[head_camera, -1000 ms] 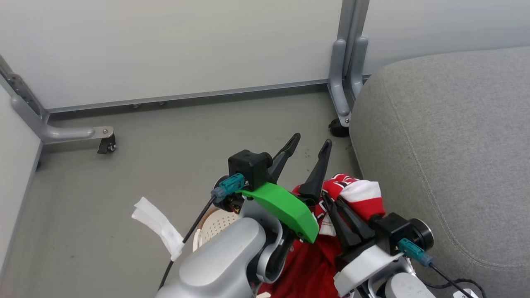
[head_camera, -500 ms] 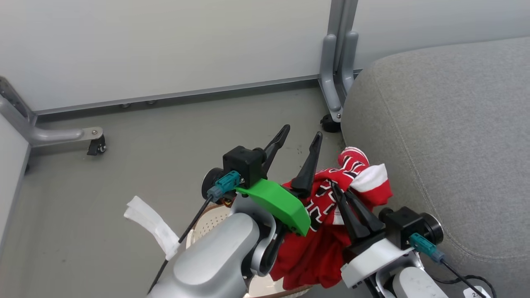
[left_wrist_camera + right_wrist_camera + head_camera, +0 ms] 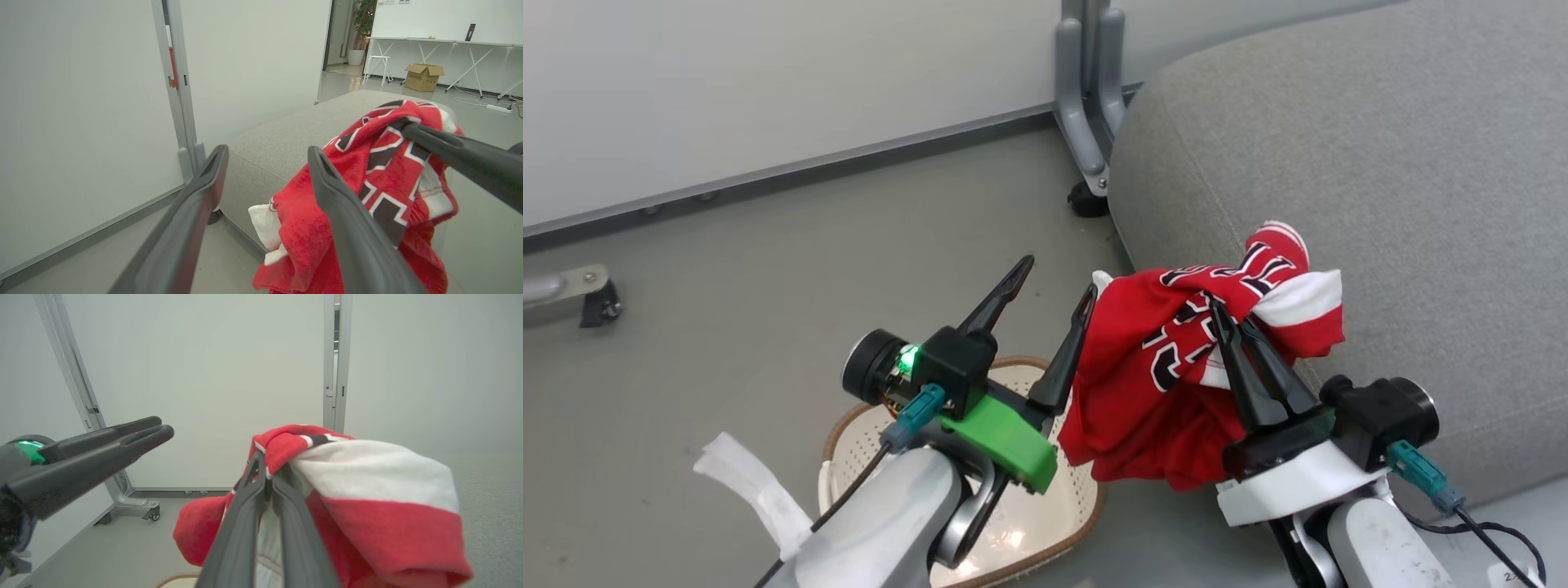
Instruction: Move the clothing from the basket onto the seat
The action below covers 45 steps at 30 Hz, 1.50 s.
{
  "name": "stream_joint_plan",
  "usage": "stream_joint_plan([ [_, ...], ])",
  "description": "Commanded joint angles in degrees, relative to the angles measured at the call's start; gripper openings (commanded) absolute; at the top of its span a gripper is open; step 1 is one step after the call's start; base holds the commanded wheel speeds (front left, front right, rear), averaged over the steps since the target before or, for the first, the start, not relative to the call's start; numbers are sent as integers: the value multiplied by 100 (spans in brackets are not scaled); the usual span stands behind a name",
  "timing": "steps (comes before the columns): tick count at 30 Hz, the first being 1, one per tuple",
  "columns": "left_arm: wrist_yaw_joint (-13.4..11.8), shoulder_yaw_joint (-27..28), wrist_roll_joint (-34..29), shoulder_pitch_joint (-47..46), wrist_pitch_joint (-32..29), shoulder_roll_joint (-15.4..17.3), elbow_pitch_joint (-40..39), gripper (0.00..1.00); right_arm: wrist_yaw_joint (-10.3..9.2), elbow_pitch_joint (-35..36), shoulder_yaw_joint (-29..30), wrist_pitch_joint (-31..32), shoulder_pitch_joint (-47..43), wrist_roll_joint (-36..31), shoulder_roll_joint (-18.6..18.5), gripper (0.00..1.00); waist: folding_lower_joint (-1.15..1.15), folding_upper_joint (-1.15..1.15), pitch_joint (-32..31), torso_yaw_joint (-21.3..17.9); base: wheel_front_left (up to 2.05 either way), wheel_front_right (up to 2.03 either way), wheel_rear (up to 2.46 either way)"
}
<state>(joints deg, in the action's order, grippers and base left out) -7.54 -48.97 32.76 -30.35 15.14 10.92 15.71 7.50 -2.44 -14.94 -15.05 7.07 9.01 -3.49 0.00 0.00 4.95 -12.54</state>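
Your right gripper [image 3: 1227, 314]: fingers pinched together on the red jersey [image 3: 1160, 367], which hangs bunched, lifted clear of the cream basket [image 3: 837, 425], at the grey seat [image 3: 1380, 163] front edge; contact there cannot be told. Your left gripper [image 3: 1056, 276]: fingers spread apart, holding nothing, just beside the jersey, above the basket.
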Motion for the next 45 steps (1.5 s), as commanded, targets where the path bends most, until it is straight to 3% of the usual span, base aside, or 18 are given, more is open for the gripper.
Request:
stream_joint_plan([
  [1, 119, 33, -101, 136, 0, 123, -20, 100, -2, 110, 51, -19, -80, -17, 6, 0, 0, 0, 366, -458, 0, 0, 0],
  [6, 491, 167, -381, 435, 1, 433, -66, 100, -1, 465, 177, -19, -173, -70, -15, 0, 0, 0, 610, -875, 0, 0, 0],
  [13, 626, 169, -956, 711, 1, 826, -106, 100, -2, 948, 377, -19, -347, -145, 3, 0, 0, 0, 965, -1322, 0, 0, 0],
  [19, 631, 267, -1150, 880, 1, 847, -19, 100, -2, 1335, 598, -19, -364, -378, 14, 0, 0, 0, 1269, -1480, 0, 0, 0],
  [25, 828, 162, -1349, 633, 1, 758, 100, 100, -2, 1514, 1005, -19, 376, -384, -16, 0, 0, 0, 1758, -1415, 0, 0, 0],
  [29, 961, 40, -1468, 299, -11, 658, 190, 100, -4, 1341, 1503, -19, 1379, -348, -331, 0, 0, 0, 2240, -1178, 0, 0, 0],
  [34, 1096, -71, -1600, -137, -146, 565, 168, 100, -4, 660, 2162, -18, 2986, -246, -1166, 0, 0, 0, 3004, -819, 0, 0, 0],
  [41, 1205, -217, -1816, -681, -181, 511, 182, 100, -5, -1011, 2563, -18, 4798, -280, -2304, 0, 0, 0, 3688, -261, 0, 0, 0],
  [45, 1159, -210, -1867, -830, -127, 431, 251, 100, -4, -1956, 2602, -18, 5047, -476, -2530, 0, 0, 0, 3800, -50, 0, 0, 0],
])
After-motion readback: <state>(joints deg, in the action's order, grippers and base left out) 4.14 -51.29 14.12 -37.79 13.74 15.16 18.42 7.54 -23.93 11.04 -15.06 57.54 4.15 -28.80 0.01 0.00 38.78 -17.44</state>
